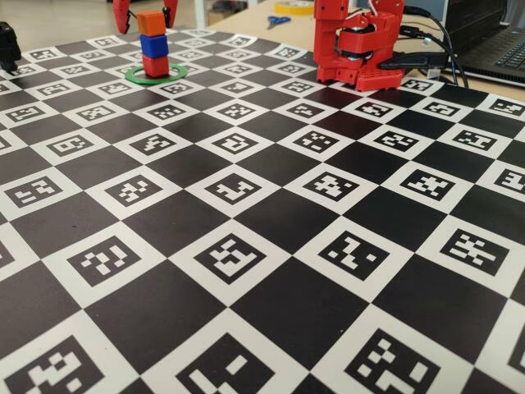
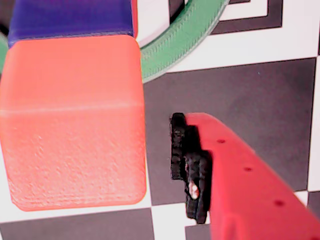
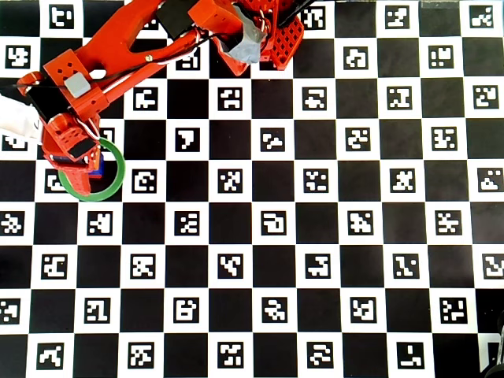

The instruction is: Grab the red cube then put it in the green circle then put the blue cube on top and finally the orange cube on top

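In the fixed view the red cube sits inside the green circle. The blue cube is on it and the orange cube is on top, forming an upright stack. My gripper is open above the stack, one red finger on each side of the orange cube. In the wrist view the orange cube fills the left. The blue cube and part of the green circle show beyond it. One black finger pad stands apart from the cube. The arm hides the stack in the overhead view, where the green circle shows.
The arm's red base stands at the back right of the checkered marker board. Behind the base, off the board, are cables and a laptop. Scissors lie beyond the far edge. A black object sits at the left edge.
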{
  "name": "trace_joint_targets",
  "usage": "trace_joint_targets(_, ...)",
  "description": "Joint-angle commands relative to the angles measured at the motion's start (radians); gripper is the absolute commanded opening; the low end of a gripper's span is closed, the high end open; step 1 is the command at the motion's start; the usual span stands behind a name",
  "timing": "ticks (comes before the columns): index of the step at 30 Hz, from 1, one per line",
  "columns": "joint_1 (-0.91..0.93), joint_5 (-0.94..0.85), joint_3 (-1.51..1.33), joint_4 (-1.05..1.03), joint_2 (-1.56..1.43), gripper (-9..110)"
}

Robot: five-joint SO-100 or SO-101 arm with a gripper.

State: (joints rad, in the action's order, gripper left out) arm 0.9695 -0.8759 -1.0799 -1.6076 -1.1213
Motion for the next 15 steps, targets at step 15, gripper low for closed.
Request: trace_joint_targets(15, -0.031, 0.023, -0.127, 0.000, -0.407, 39)
